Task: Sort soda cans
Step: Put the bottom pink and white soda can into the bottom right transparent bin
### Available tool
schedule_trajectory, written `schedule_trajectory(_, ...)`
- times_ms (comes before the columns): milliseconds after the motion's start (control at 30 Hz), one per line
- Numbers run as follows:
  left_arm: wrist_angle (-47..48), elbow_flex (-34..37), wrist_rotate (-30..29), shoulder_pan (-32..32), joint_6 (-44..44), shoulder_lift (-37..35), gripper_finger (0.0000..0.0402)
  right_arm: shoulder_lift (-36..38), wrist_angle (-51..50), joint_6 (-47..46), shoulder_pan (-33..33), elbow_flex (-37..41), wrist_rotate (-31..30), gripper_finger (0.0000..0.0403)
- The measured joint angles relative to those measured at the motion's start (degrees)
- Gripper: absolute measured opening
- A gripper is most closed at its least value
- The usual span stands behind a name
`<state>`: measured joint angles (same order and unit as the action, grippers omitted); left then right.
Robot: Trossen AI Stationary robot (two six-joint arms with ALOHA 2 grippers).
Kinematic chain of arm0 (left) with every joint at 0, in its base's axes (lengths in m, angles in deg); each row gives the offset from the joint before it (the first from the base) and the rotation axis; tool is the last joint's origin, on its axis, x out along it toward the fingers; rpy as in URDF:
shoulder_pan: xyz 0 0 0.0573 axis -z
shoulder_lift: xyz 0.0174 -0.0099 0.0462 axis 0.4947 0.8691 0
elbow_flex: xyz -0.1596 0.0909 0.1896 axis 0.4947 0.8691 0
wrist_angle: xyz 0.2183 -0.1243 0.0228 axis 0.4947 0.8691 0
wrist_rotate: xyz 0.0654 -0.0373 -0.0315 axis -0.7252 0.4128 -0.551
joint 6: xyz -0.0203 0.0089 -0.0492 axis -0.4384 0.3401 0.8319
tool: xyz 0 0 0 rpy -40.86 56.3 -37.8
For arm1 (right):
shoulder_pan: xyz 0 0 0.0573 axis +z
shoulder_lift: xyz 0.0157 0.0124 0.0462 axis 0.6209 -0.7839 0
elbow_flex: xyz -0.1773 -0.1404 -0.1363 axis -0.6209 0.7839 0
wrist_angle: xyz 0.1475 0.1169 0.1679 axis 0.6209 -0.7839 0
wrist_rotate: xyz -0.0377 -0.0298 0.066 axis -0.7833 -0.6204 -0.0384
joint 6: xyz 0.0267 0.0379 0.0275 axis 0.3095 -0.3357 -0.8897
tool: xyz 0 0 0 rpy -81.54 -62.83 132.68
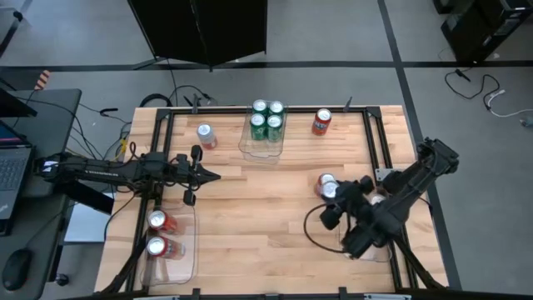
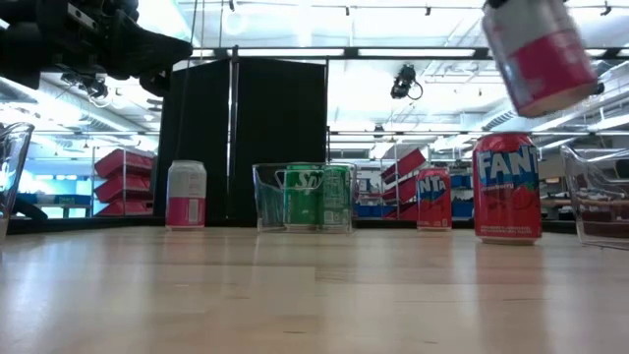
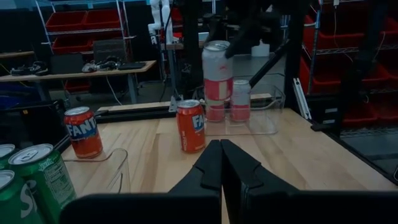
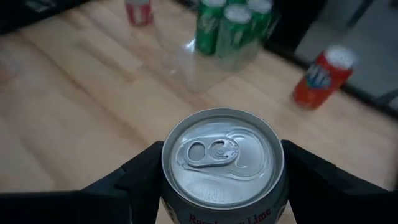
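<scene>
The right tool [image 4: 221,180] is gripping a silver-white can [image 4: 222,163] upright above the counter [image 1: 275,208], lower right; its tray [image 1: 385,250] lies just right. The left tool [image 1: 212,176] is closed, empty.

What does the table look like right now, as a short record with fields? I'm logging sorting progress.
right gripper: shut on a silver can, lifted off the table
left gripper: shut, empty, above the table's left side
green cans: four in the back tray
red cans: two in the left tray; two loose
other silver cans: one loose; two in the right tray
</scene>
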<state>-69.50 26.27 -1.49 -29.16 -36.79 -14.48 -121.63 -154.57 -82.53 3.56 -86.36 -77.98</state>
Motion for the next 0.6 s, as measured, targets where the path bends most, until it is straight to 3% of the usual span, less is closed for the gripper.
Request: schedule_trajectory(600,0.0,0.0,0.0,0.0,0.4,0.0,0.0001,0.6,0.4,-5.9,2.3,6.1,11.2,0.0262)
